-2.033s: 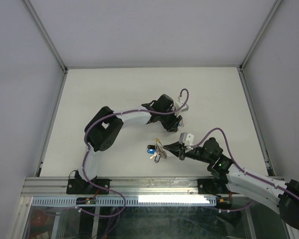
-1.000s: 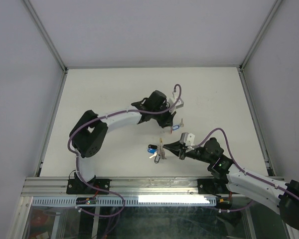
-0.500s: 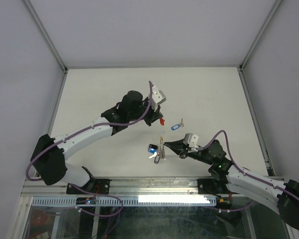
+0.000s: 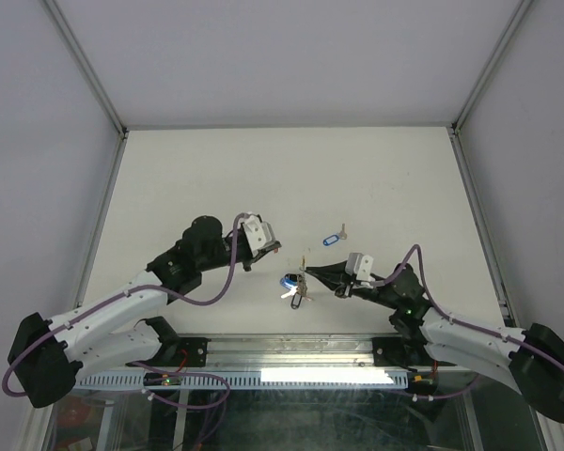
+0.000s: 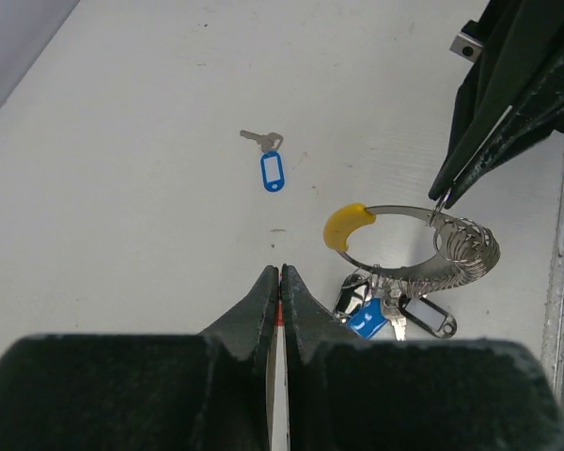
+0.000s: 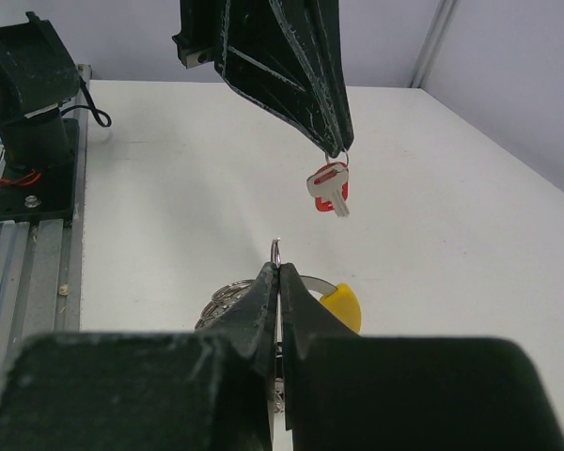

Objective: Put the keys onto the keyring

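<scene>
My right gripper [image 4: 306, 272] [image 6: 279, 273] is shut on the keyring [image 5: 423, 246], gripping its silvery beaded part and holding it up; the yellow arc [image 6: 344, 306] points away from the fingers. A blue-tagged key [image 5: 368, 319] and a dark-tagged key [image 5: 426, 316] hang from the ring, with another behind them. My left gripper [image 4: 274, 247] [image 5: 280, 274] is shut on a red-tagged key [image 6: 329, 191], which dangles from its tips just beyond the ring. Another blue-tagged key [image 4: 333, 237] [image 5: 271, 170] lies loose on the table.
The white table [image 4: 188, 178] is bounded by grey walls and aluminium posts. A metal rail [image 4: 291, 349] runs along the near edge, with an arm base [image 6: 33, 113] mounted on it.
My left arm has swung back from the far middle toward the near left, carrying the red-tagged key close to the ring. The right gripper keeps holding the keyring almost still.
</scene>
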Controlling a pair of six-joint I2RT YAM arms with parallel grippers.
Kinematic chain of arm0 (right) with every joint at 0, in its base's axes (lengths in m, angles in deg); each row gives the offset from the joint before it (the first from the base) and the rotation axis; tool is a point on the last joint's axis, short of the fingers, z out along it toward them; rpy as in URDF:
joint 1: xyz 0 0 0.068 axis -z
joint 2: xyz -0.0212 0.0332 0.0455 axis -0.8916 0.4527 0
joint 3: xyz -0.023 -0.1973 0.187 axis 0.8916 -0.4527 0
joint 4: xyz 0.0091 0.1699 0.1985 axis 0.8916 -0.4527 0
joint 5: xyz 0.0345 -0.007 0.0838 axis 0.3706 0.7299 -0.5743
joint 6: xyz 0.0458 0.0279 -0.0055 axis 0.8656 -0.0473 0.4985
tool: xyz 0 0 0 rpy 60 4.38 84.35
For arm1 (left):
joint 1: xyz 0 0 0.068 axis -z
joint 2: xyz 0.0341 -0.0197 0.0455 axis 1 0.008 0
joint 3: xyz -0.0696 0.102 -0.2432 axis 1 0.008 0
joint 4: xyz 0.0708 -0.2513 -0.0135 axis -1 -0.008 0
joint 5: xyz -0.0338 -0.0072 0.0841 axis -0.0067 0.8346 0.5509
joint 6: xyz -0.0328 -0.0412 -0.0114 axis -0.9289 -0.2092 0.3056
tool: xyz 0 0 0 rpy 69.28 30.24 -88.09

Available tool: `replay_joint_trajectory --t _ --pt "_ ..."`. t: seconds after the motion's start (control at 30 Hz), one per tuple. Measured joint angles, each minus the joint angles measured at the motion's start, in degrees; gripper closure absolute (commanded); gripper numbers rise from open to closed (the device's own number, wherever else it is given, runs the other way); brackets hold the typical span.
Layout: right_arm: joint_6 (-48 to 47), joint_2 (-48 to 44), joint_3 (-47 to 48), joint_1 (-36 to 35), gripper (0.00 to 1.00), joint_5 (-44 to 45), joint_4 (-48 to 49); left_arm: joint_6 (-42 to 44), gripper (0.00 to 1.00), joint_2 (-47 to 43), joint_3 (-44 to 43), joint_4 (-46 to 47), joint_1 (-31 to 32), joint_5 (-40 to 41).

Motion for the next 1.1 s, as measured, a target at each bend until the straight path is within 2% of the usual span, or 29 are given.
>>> replay_joint_trajectory --t 0.37,0.77,1.1 --pt "-2.03 13.49 0.0 0.0 1.0 -6.27 10.23 14.23 1.0 -3.43 4.13 -0.02 0.0 -8.26" --pt "0.81 22.62 0.76 2.69 1.0 -15.41 19.98 31.06 1.0 -4.02 4.39 -7.56 0.0 -17.57" --pt "6.43 28.98 2.67 3.89 1.0 -19.19 28.0 36.06 1.0 -3.56 3.15 -9.29 0.02 -21.33"
